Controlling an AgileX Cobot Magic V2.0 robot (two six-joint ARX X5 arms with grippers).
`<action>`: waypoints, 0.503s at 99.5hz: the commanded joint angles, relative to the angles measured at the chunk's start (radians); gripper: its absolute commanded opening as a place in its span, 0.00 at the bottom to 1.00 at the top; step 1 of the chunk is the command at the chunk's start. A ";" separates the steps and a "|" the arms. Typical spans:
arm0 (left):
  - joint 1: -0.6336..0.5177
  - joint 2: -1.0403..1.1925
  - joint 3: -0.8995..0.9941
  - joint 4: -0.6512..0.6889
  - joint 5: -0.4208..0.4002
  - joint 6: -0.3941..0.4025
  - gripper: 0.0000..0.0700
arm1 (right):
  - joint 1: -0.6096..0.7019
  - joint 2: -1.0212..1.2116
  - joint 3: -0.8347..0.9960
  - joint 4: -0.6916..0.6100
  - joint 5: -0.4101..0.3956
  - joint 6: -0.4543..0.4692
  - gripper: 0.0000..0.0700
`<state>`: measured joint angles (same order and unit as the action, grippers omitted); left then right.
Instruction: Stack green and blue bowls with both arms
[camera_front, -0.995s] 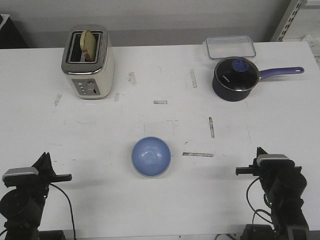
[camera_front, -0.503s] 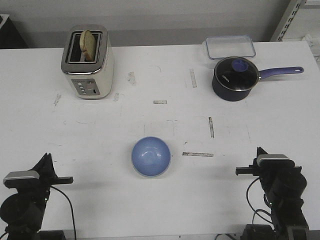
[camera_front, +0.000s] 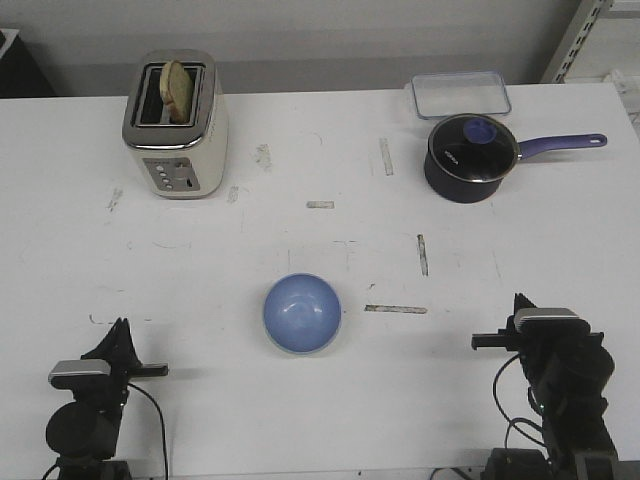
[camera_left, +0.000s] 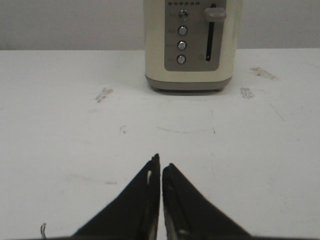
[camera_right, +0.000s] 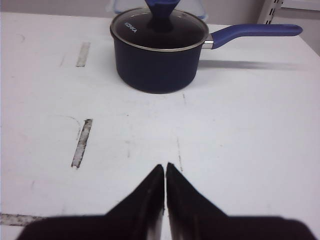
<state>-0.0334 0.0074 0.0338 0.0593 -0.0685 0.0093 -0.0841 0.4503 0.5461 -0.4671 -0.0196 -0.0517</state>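
Light periwinkle blue glossy round bowl (camera_front: 303, 313) upright near middle of white bench's (camera_front: 330, 240) near edge, rim looks doubled; mint green bowl not made out, maybe nested under. Left tool (camera_left: 160, 167) by near-left corner, fingers together, empty. Right tool (camera_right: 165, 167) by near-right corner, fingers together, empty. Cream toaster (camera_left: 192, 42) top cut off in left wrist view. Dark navy saucepan (camera_right: 159, 52) near far-right corner.

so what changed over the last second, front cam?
The left gripper moved inward toward the table's centre and sank lower in the front view, fingers shut and empty. Nothing was grasped or released. The right gripper, glossy periwinkle-blue bowl, cream toaster and navy saucepan stayed put.
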 joint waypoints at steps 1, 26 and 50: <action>0.006 -0.004 -0.021 0.032 0.004 0.001 0.00 | 0.002 0.002 0.002 0.015 0.001 0.010 0.00; 0.008 -0.004 -0.021 0.040 0.007 0.001 0.00 | 0.002 0.002 0.002 0.018 0.001 0.010 0.00; 0.008 -0.004 -0.021 0.040 0.007 0.001 0.00 | 0.002 0.002 0.002 0.018 0.001 0.010 0.00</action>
<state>-0.0265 0.0051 0.0338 0.0830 -0.0635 0.0093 -0.0841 0.4503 0.5461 -0.4610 -0.0200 -0.0517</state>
